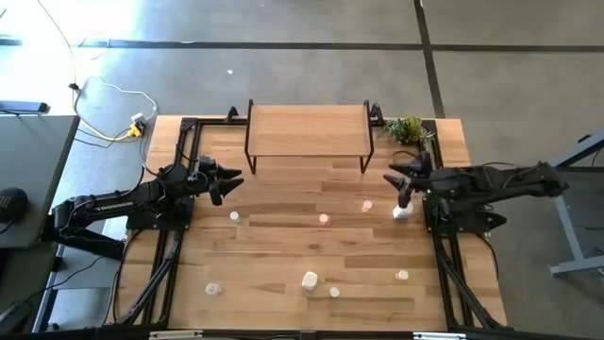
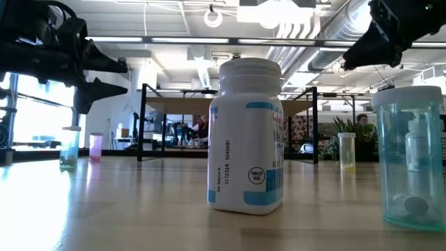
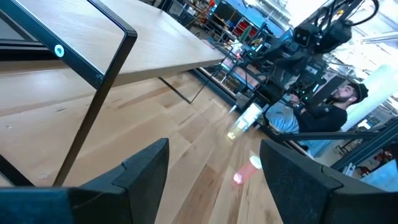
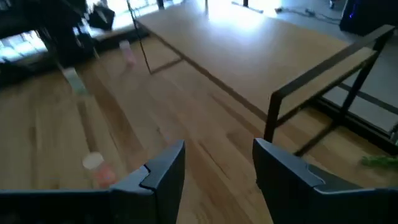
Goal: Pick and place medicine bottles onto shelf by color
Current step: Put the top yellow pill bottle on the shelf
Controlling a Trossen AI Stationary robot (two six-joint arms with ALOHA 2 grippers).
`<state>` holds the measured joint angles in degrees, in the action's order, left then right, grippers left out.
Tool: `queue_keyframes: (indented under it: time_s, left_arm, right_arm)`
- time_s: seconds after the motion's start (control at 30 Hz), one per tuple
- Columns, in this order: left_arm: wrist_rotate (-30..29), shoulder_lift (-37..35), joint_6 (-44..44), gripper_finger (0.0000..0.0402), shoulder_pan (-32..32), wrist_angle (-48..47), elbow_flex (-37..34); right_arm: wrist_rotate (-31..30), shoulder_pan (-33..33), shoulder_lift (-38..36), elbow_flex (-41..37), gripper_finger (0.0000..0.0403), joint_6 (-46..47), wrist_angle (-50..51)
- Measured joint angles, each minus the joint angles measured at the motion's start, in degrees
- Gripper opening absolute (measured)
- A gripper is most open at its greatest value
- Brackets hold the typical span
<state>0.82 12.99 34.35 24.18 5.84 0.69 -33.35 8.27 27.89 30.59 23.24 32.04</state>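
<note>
The shelf (image 1: 307,132) stands at the table's far middle, its light wood top bare. Small bottles stand scattered on the table: a greenish one (image 1: 235,217), a pink one (image 1: 324,219), a yellowish one (image 1: 366,205), a larger white one (image 1: 400,212), and another larger white one (image 1: 310,280) near the front with small ones around it. My left gripper (image 1: 234,178) is open and empty, above the table left of the shelf's near-left leg. My right gripper (image 1: 393,177) is open and empty, by the shelf's near-right leg, just beyond the white bottle.
A small green plant (image 1: 408,129) stands at the far right corner beside the shelf. Black frame rails (image 1: 170,255) run along both table sides. In the low view the white labelled bottle (image 2: 245,136) and a translucent one (image 2: 411,157) stand close. A person (image 3: 336,102) sits beyond the table.
</note>
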Motion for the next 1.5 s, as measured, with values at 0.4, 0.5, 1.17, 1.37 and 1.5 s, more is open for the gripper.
queue_keyframes:
  time_s: [0.4,0.5,1.17,1.37,1.5]
  left_arm:
    - [0.0,0.0,0.0,0.0241,0.0,0.0,0.0]
    - [0.0,0.0,0.0,0.0241,0.0,0.0,0.0]
    - [0.0,0.0,0.0,0.0241,0.0,0.0,0.0]
    - [0.0,0.0,0.0,0.0241,0.0,0.0,0.0]
    - [0.0,0.0,0.3,0.0241,0.0,0.0,0.0]
  right_arm:
    - [11.8,0.0,17.2,4.0,0.0179,-2.2,4.1]
    - [12.9,0.0,20.3,4.0,0.0179,1.8,4.1]
    - [16.6,-1.8,31.8,4.0,0.0179,3.3,1.5]
    - [17.8,-3.7,31.8,4.0,0.0179,4.6,1.6]
    - [20.9,-6.3,31.8,4.0,0.0185,5.4,1.6]
